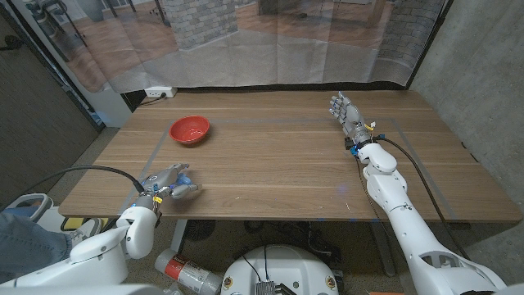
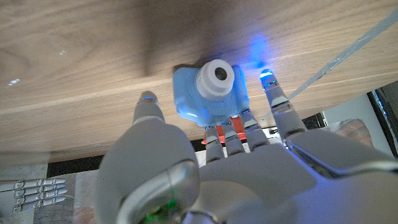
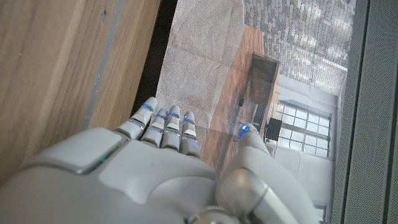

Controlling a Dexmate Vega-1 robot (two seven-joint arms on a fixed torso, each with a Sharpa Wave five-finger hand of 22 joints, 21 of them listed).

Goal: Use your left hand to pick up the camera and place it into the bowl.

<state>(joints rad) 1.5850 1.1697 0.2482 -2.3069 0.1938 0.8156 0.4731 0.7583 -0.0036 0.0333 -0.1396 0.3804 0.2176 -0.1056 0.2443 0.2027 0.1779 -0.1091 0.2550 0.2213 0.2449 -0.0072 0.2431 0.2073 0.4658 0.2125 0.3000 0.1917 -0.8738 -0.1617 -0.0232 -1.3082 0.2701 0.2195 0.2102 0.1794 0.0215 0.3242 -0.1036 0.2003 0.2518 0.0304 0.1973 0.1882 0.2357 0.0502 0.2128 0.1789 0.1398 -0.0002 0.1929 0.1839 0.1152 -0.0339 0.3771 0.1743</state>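
Note:
The small blue camera with a white round lens sits near the table's front left edge, showing as a blue spot in the head view. My left hand reaches around it. Its fingers lie against one side of the camera. The thumb stands a little apart on the other side, so nothing is pinched. The red bowl is farther back on the left, apart from the hand. My right hand stands at the far right with straight fingers, holding nothing.
A faint taped line runs between the bowl and my left hand. A white power strip lies behind the table's back left corner. My right arm's cable crosses the table's right part.

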